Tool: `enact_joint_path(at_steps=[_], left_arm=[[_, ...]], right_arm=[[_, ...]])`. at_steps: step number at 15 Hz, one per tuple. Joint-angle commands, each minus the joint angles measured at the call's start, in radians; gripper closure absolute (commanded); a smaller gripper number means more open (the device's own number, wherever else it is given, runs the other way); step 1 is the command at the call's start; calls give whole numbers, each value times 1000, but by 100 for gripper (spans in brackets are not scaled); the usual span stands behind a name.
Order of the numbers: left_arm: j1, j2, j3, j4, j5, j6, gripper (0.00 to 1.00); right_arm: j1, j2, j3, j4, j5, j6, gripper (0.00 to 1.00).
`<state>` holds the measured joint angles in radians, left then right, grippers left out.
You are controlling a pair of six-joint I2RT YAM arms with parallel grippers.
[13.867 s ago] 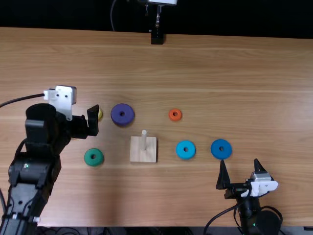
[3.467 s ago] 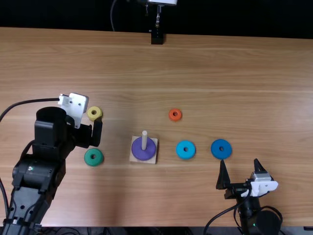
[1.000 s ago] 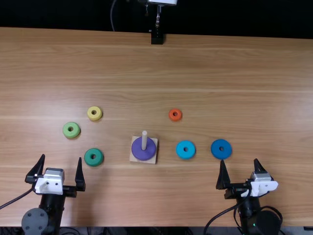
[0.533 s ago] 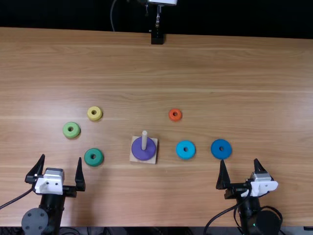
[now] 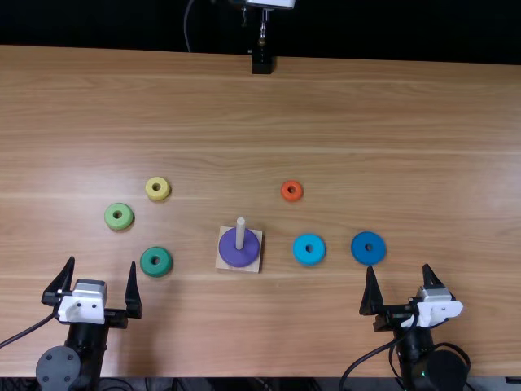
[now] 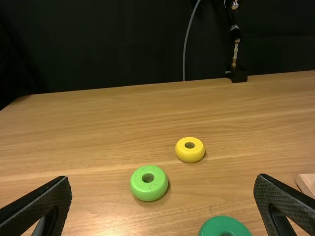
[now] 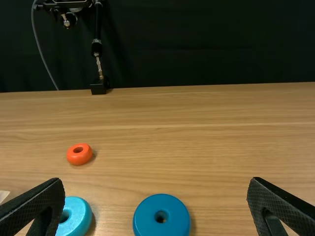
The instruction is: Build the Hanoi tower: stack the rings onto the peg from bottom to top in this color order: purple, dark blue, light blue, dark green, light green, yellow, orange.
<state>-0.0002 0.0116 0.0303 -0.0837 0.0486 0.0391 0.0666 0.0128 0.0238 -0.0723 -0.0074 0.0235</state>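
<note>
Withdrawn from among the green and yellow rings since the earlier frame: the left gripper [image 5: 103,261], now at the near side of the table [image 5: 342,114]. Shifted onto the peg [image 5: 240,232] over the same span: the purple ring [image 5: 234,258]. Unmoved: the right gripper [image 5: 399,267]. Both spread wide, with nothing held.

Between the two grippers and a little ahead of them: the base [image 5: 221,265], bearing the upright peg with the purple ring around it. Just ahead of the right gripper's left fingertip: the dark blue ring [image 5: 358,249]. Farther to that gripper's left: the light blue ring [image 5: 299,247]. Near the left gripper's right fingertip, just outside it: the dark green ring [image 5: 164,264]. Ahead of the left gripper, slightly right of its middle: the light green ring [image 5: 126,217]. Farther ahead and to the right: the yellow ring [image 5: 164,191]. Well ahead and left of the right gripper: the orange ring [image 5: 299,193].

Apparently done with the first ring, and due for the second, dark blue. Best fetched with the right gripper (a short trip, handily): centre over the ring, lower, close on the rim, lift above the peg's top, carry left, line up the hole, then ease down onto purple. Off-centre, likely to snag on the peg or nudge the base.
</note>
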Motion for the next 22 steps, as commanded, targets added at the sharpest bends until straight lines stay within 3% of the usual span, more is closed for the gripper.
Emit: enact_joint_path(at_steps=[1, 5, 7, 10, 11, 14, 16, 18, 19, 22], left_arm=[[-7, -12, -30, -3, -6, 0, 0], [-7, -12, -30, -3, -6, 0, 0], [-7, -12, -30, -3, -6, 0, 0], [-7, -12, -30, -3, -6, 0, 0], [-7, -12, -30, -3, -6, 0, 0], [-7, -12, -30, -3, -6, 0, 0], [-7, -12, -30, -3, -6, 0, 0], [-7, -12, -30, -3, -6, 0, 0], [-7, -12, -30, -3, -6, 0, 0], [-7, -12, -30, -3, -6, 0, 0]], right_arm=[[-5, -13, -10, -4, -2, -1, 0], [-7, -13, -7, 42, -5, 4, 0], [-8, -13, 8, 206, -7, 8, 0], [-10, -13, 151, 296, -33, 6, 0], [-10, -13, 242, 294, -20, 8, 0], [-2, 253, 453, 294, -15, 8, 0], [-5, 450, 584, 276, -16, 8, 0], [-5, 529, 631, 217, -16, 0, 0], [2, 547, 656, 149, -16, 2, 0], [10, 819, 783, -87, -18, 10, 0]])
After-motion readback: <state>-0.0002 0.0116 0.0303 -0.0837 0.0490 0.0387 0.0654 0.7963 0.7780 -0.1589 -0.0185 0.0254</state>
